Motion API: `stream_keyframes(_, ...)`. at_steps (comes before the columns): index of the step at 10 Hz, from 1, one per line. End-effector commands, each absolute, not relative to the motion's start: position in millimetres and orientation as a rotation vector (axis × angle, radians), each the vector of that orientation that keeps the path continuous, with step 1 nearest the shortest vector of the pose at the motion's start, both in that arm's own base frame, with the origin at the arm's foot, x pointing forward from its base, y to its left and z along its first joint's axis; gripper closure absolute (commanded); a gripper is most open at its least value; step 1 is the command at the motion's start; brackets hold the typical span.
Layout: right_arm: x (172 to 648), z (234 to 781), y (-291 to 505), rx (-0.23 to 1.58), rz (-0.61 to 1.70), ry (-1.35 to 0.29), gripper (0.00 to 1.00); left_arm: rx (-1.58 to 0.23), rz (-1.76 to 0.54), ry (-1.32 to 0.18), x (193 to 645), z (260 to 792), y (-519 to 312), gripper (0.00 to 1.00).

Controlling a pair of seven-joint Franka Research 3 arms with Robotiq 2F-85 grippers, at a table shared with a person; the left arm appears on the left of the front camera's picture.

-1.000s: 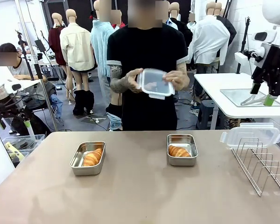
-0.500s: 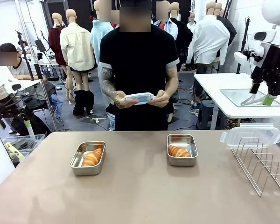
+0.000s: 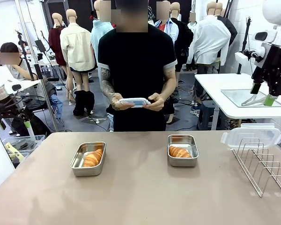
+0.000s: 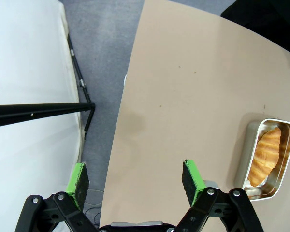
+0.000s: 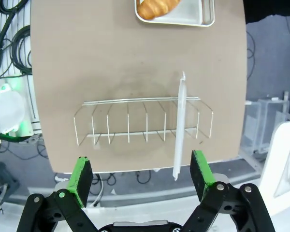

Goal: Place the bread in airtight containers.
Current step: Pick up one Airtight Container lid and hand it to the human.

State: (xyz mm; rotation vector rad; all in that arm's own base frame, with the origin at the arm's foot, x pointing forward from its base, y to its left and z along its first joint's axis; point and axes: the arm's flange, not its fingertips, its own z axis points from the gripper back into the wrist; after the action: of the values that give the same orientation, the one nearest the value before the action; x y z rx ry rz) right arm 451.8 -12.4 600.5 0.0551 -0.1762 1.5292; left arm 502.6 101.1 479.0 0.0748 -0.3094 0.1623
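Both pastries already lie in tins on the table (image 3: 140, 197). The left croissant (image 3: 92, 158) is in the left tin (image 3: 88, 158) at lower left of the front view, and the right croissant (image 3: 180, 152) is in the right tin (image 3: 182, 150) right of center. The person (image 3: 136, 65) at top center holds 1 clear lid (image 3: 134, 101) flat in both hands. The other lid (image 3: 246, 137) stands on edge in the wire rack (image 3: 267, 171) at far right. The left gripper (image 4: 134, 169) and right gripper (image 5: 140, 162) hang empty, fingers spread wide. The bread looks light, flaky and easily crushed. The lids seem thin, stiff and slick, best pinched across the rim.
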Motion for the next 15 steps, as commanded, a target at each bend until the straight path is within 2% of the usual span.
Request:
stream_keyframes(1, 449.5, 600.5, -11.7, 0.066, 1.523, -0.171, 0.0, 0.084, 0.166, -0.31, 500.9, 479.4, 101.3, 0.0)
stream_keyframes(15, 449.5, 600.5, -11.7, 0.066, 1.523, -0.171, 0.0, 0.084, 0.166, -0.31, 500.9, 479.4, 101.3, 0.0)
